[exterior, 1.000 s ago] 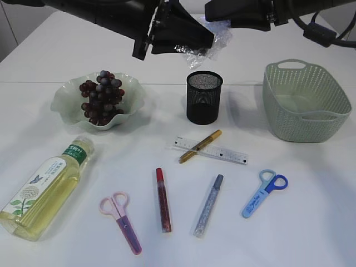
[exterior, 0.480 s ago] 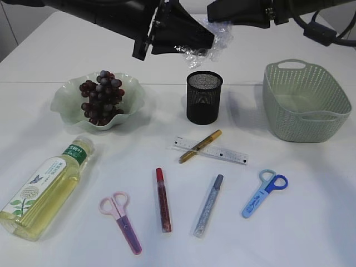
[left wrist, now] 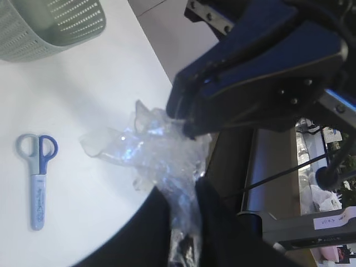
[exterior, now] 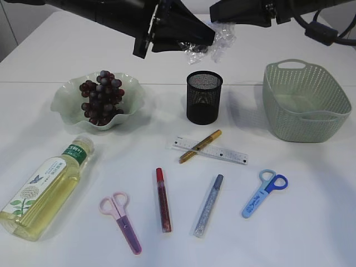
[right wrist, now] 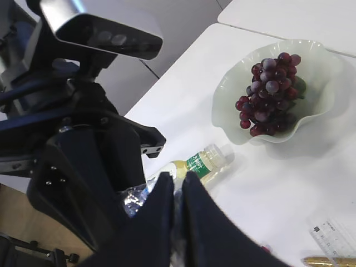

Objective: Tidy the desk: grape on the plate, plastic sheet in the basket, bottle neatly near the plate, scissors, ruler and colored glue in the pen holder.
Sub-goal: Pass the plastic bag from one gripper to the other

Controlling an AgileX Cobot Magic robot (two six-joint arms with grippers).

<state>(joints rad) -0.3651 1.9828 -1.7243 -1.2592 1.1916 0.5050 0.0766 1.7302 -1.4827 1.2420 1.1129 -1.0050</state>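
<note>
The crumpled clear plastic sheet (exterior: 216, 44) hangs in the air above the black mesh pen holder (exterior: 204, 97). My left gripper (exterior: 207, 38) is shut on it, with film bunched between its fingers (left wrist: 183, 197). My right gripper (exterior: 218, 16) meets it from the right, and its jaws (right wrist: 178, 181) are pinched on the same sheet (right wrist: 129, 201). Grapes (exterior: 101, 95) lie on the pale green plate (exterior: 62, 103). The bottle (exterior: 47, 186) lies on its side at the front left. The ruler (exterior: 225, 152) and gold glue pen (exterior: 200, 146) lie mid-table. Red glue (exterior: 163, 199), silver glue (exterior: 209, 204), pink scissors (exterior: 122, 221) and blue scissors (exterior: 264, 192) lie in front.
The green woven basket (exterior: 306, 103) stands at the right, beyond the blue scissors. Both black arms cross the top of the exterior view above the table's far edge.
My right gripper has closed its jaws onto the plastic sheet. The sheet has shifted slightly up and to the right between the two grippers. Everything on the table stays put.
</note>
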